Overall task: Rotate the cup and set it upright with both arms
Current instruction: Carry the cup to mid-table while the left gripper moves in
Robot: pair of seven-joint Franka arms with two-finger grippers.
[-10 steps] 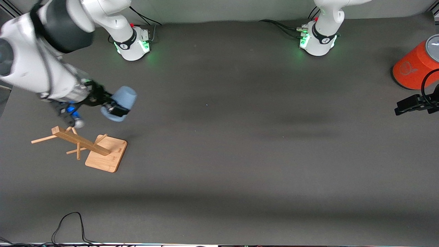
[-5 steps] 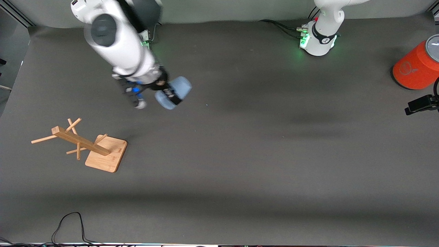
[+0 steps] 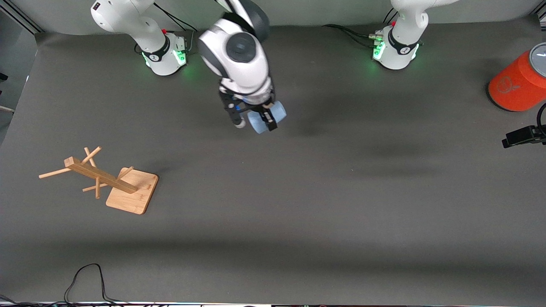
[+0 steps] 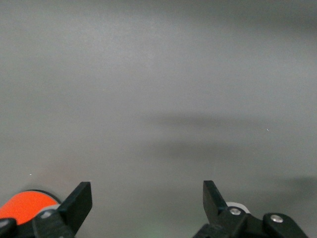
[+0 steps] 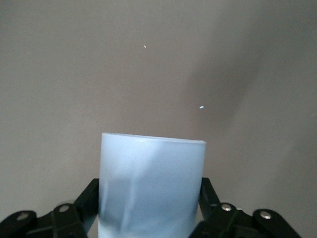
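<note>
My right gripper [image 3: 265,116] is shut on the pale-blue cup [image 3: 261,123] and holds it in the air over the middle of the table, between the two arm bases. In the right wrist view the cup [image 5: 151,186] fills the space between the black fingers [image 5: 88,198], with the gripper [image 5: 151,201] clamped on its sides. My left gripper [image 3: 512,139] shows at the left arm's end of the table, beside the orange cylinder. In the left wrist view the left gripper [image 4: 147,198] is open and empty over bare mat.
A wooden cup rack [image 3: 102,181] with pegs stands on the mat toward the right arm's end. A large orange cylinder [image 3: 518,83] with a grey top stands at the left arm's end; it also shows in the left wrist view [image 4: 22,206]. A black cable [image 3: 87,279] lies at the front edge.
My right arm has carried the cup from above the wooden rack toward the table's middle. The left gripper shifted slightly at the table's end.
</note>
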